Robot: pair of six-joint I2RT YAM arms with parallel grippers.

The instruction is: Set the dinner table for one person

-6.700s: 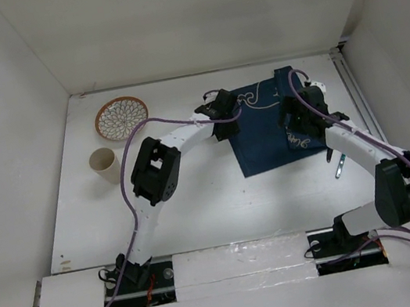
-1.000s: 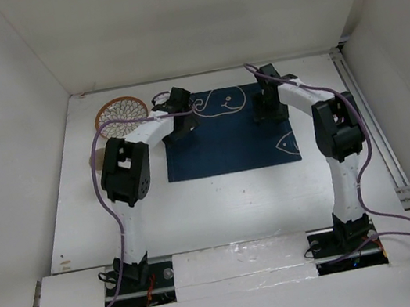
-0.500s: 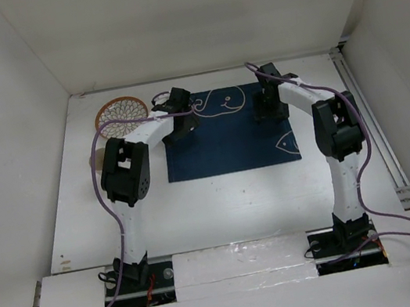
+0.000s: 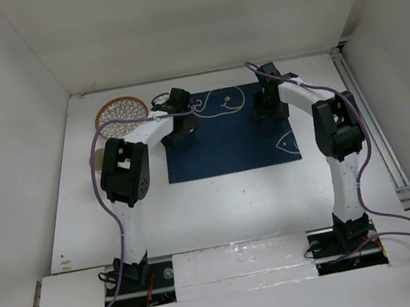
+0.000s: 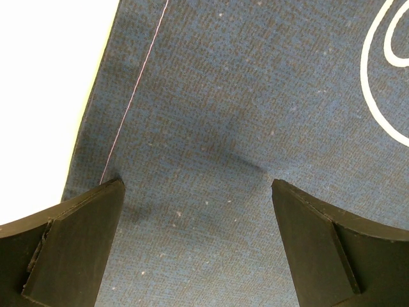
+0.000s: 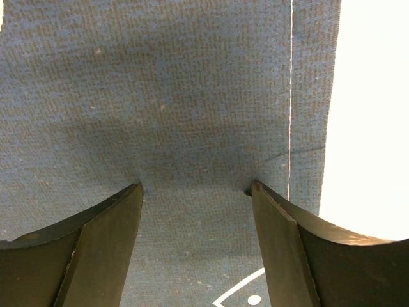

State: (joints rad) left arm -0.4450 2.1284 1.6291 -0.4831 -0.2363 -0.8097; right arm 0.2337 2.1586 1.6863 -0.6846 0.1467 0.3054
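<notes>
White walls are boxing in three sides of the table (image 4: 221,198), which is taking up the whole floor of the booth under both arms. The placemat (image 4: 228,149), navy, is lying flat on its far middle part. A white whale (image 4: 225,100) is swimming along the mat's far edge, and a small fish (image 4: 289,142) is sitting near the right one. The plate (image 4: 120,114), brown-rimmed and patterned, is resting on the table just off the mat's far left corner, with a purple cable crossing over it.

Both arms are reaching out to the mat's left and right sides. The left gripper (image 5: 198,188) is hanging over the mat near the middle of its left edge with its jaws spread wide and nothing between them but flat cloth. Its fingers (image 5: 77,243) are sitting right down at the fabric, though I can't tell if they're actually touching it. A thin pink seam (image 5: 131,96) is running along the edge there.

The right gripper (image 6: 195,192) is doing the same near the middle of the right edge, jaws apart and pinching nothing. A small crease is showing in the cloth beside one fingertip (image 6: 281,236).
</notes>
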